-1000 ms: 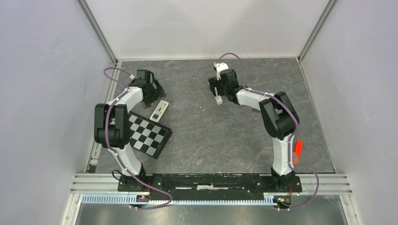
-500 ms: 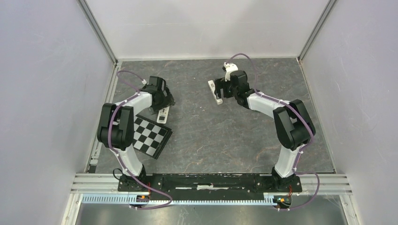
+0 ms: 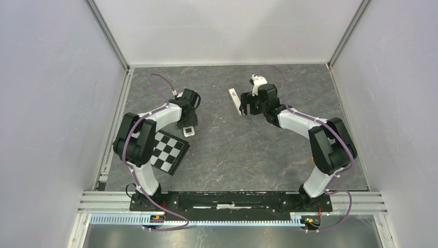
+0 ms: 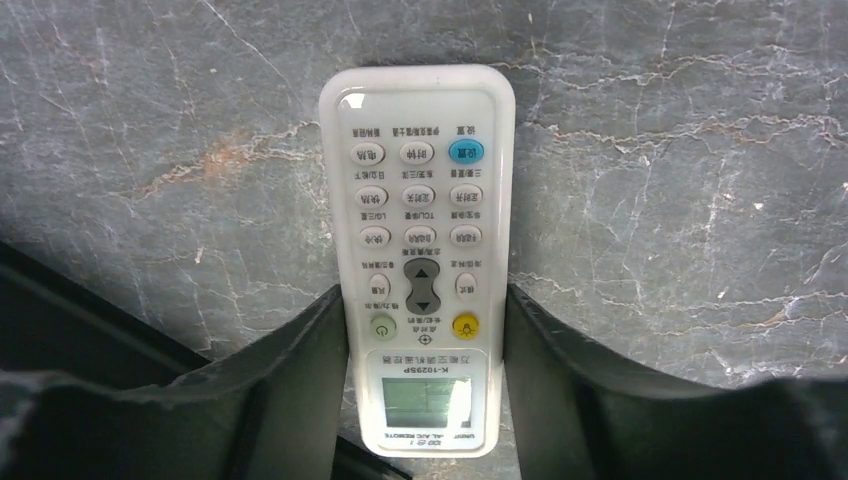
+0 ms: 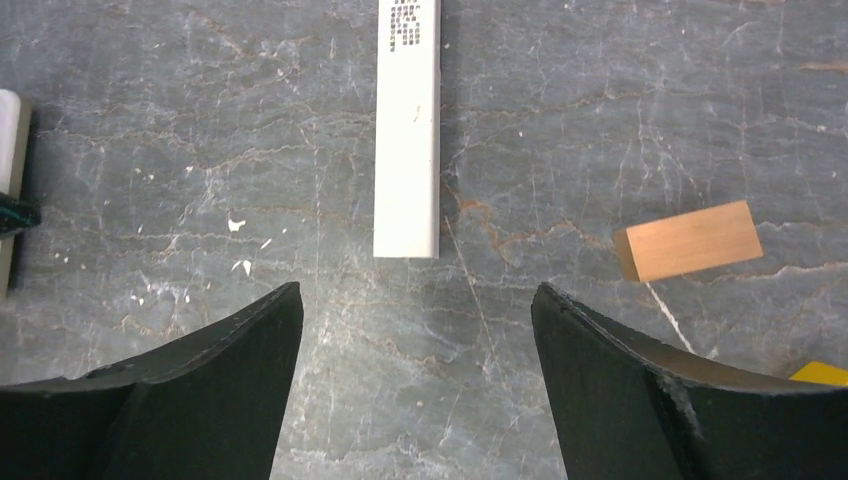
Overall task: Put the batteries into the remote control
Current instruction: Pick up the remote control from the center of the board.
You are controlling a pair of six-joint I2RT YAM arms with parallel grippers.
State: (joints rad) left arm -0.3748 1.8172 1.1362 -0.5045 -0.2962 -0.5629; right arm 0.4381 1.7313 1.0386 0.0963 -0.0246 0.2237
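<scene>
Left wrist: left end effector [image 4: 425, 300] grasped your remote control [image 4: 417, 200], likely to flip it; right end effector [image 5: 415, 295] hung released

Dark marbled tabletop [image 3: 243, 150], few bits on it
Remote control [image 4: 418, 250] face-up, long white bar [image 5: 407, 130] with a brown block [image 5: 688, 240] near it, yellow piece [image 5: 822, 373] at the frame edge, checkerboard [image 3: 170, 152] off left.

Left end effector [image 4: 425, 298] grips, right end effector [image 5: 415, 290] gapes.
</scene>
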